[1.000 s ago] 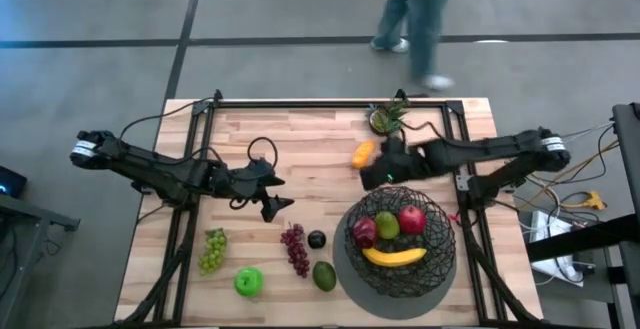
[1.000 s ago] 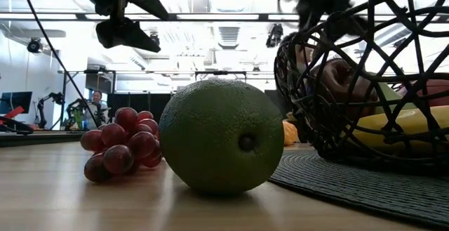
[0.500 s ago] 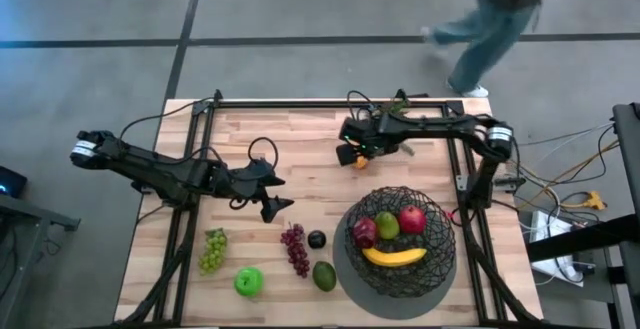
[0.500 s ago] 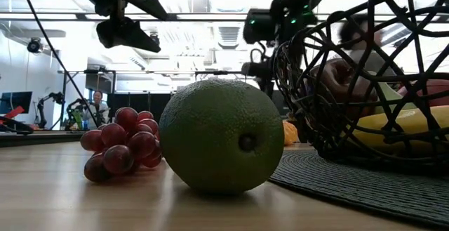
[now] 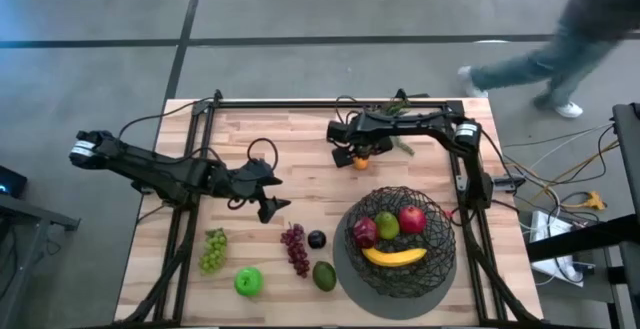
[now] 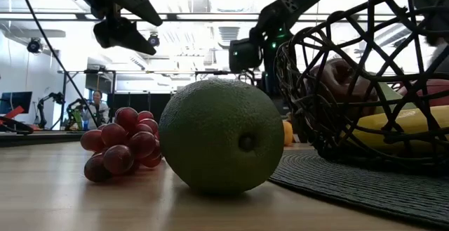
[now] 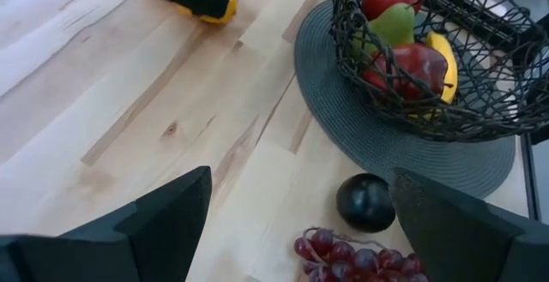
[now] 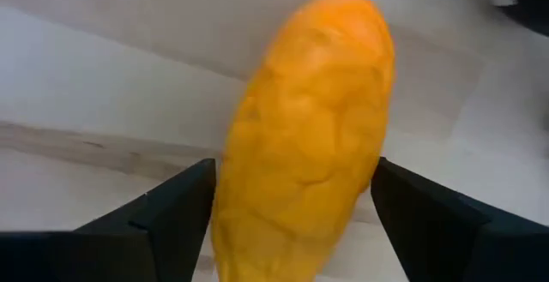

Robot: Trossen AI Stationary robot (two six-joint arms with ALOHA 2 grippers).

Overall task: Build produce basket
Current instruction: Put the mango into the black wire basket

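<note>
Right gripper [image 5: 352,156] spread wide astride the orange piece [image 8: 302,136] on the table at the basket's [image 5: 400,269] eleven o'clock, left gripper [image 5: 272,207] waiting spread at nine, and that rounded fruit could squirt sideways if one finger lands first.

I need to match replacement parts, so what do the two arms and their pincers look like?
Both arms are dark, slim and jointed, with black cables looping off them. The left arm has a pale cap at its outer end. Each pincer, left pincer and right pincer, has two flat, dark, wedge-shaped fingers.
</note>
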